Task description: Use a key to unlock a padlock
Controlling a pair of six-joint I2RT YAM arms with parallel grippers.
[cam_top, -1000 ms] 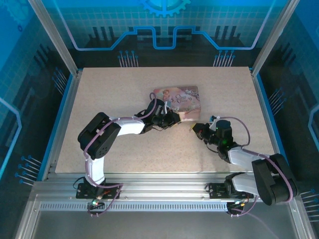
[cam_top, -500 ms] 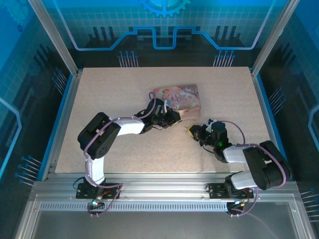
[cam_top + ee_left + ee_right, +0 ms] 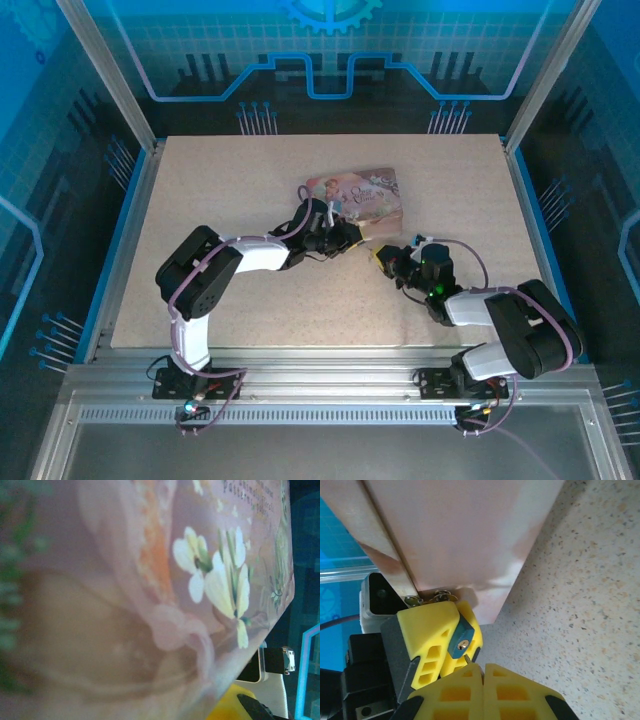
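While your left gripper (image 3: 347,236) clamps the padlock (image 3: 460,636) at the pink box's (image 3: 365,195) near corner, your right gripper (image 3: 483,672), pinched tight on the key (image 3: 468,656) just beside that box, holds its tip at the keyhole (image 3: 463,644), so inserting, turning and popping the lock look yet to do.

Speckled beige tabletop (image 3: 220,190) sits inside an aluminium frame (image 3: 300,385), rails along 6 o'clock. Glowing blue circuit-pattern panels (image 3: 330,60) wrap around from 9 through 12 to 3. Pretty even lighting.
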